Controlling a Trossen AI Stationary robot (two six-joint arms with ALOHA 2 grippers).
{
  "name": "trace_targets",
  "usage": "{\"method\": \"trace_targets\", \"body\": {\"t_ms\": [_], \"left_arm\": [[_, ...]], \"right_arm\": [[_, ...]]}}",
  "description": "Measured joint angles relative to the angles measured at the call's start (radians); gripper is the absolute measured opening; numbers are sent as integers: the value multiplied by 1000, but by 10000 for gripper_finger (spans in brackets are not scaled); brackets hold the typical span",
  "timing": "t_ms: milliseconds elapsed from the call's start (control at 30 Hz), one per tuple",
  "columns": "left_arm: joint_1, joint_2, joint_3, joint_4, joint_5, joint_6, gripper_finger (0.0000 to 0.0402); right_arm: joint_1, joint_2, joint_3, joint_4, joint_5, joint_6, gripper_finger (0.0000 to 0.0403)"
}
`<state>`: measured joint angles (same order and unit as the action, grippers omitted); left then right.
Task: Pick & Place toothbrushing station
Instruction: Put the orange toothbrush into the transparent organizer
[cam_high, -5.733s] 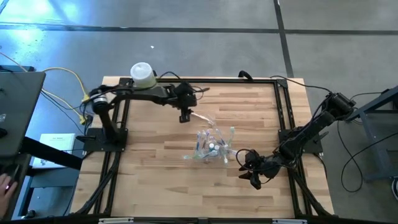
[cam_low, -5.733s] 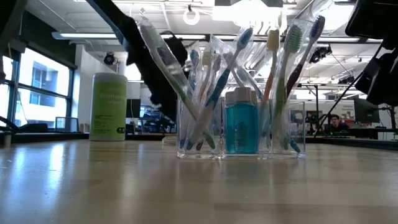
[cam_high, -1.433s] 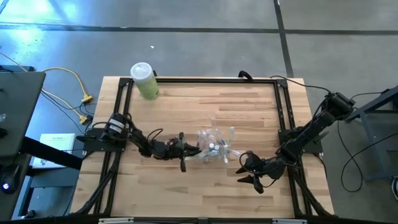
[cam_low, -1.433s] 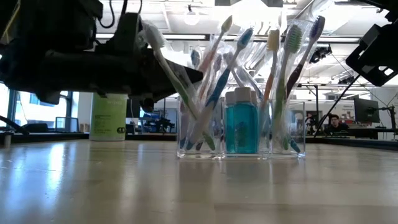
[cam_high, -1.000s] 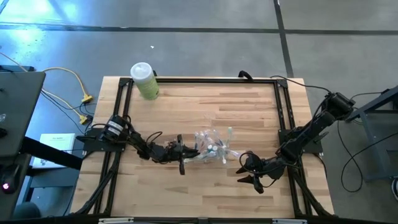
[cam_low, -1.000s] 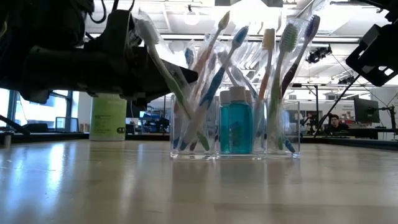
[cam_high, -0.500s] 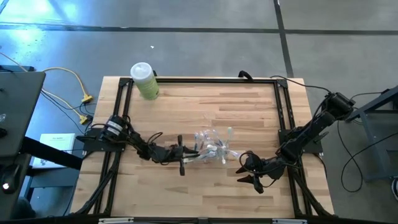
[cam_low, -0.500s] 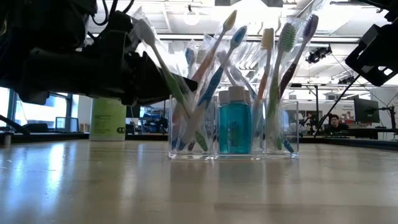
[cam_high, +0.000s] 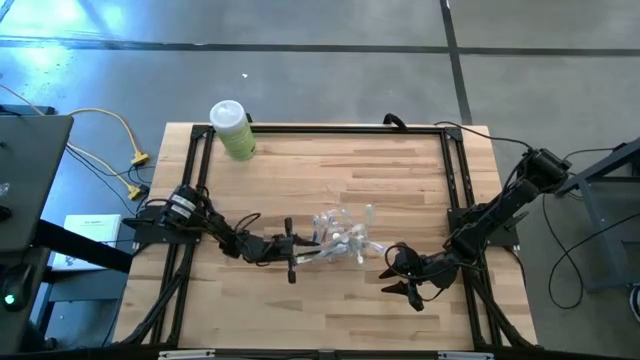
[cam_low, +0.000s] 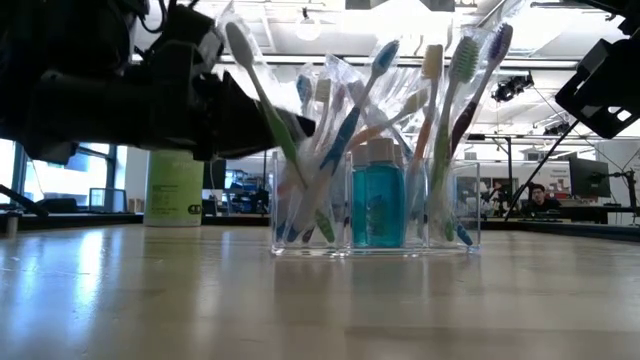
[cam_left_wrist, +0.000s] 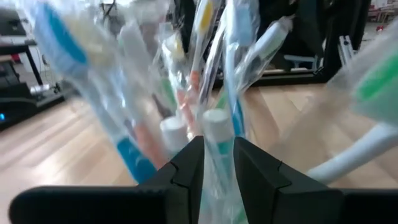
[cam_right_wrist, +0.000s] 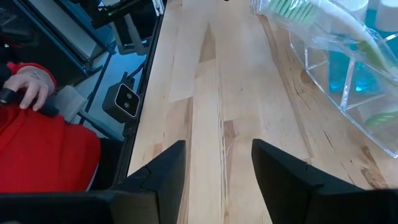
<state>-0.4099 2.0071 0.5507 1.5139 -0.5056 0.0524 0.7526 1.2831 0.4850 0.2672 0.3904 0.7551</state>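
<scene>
Closest to you, on the front side of the holder (cam_low: 466, 190), the right gripper (cam_right_wrist: 219, 146) hangs low over the bare desk (cam_low: 320, 300), off the holder's right end. Its fingers stand wide with nothing between them. Past them, its wrist view takes in one end of the holder and, beyond the desk edge, a person in red with a hand (cam_right_wrist: 28, 81) on something dark.

The holder itself is a clear box with compartments, standing upright near the middle of the desk. A small blue bottle (cam_low: 375, 205) with a pale cap stands in its middle compartment. Wrapped brushes (cam_low: 455, 90) fill the compartments on both sides and fan outward above the rim.

The left gripper (cam_high: 303, 251) lies low at the holder's left end, its arm stretched out along the desk. Its fingers are narrow, with one wrapped brush (cam_left_wrist: 217, 134) running up between them. You cannot tell from these views whether they press on it or only stand beside it. The lower end of that brush is hidden among the others, so which compartment it sits in is unclear.

Well behind the holder, at the far left corner of the desk, a green canister (cam_low: 174, 188) with a white lid stands upright.

Farther still, in the room, a person (cam_low: 540, 197) sits at a workstation.
</scene>
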Motion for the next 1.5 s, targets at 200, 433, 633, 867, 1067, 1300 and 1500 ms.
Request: {"method": "trace_targets", "body": {"t_ms": [200,433,633,867,1067,1300,1500], "left_arm": [[-8,-29,0,13,-6,73,85],[-7,-66,0,13,-101,90,85],[29,-137,8,-115,6,-65,85],[64,-211,108,-479,82,-116,85],[77,-239,224,-752,138,-152,85],[106,-239,339,-963,122,-150,86],[80,-239,360,-961,13,-56,86]], "right_arm": [[0,0,0,0,0,0,175],[0,0,0,0,0,0,175],[0,0,0,0,0,0,175],[-6,0,0,0,3,0,175],[-9,0,0,0,3,0,175],[-9,0,0,0,2,0,175],[-9,0,0,0,0,0,175]]}}
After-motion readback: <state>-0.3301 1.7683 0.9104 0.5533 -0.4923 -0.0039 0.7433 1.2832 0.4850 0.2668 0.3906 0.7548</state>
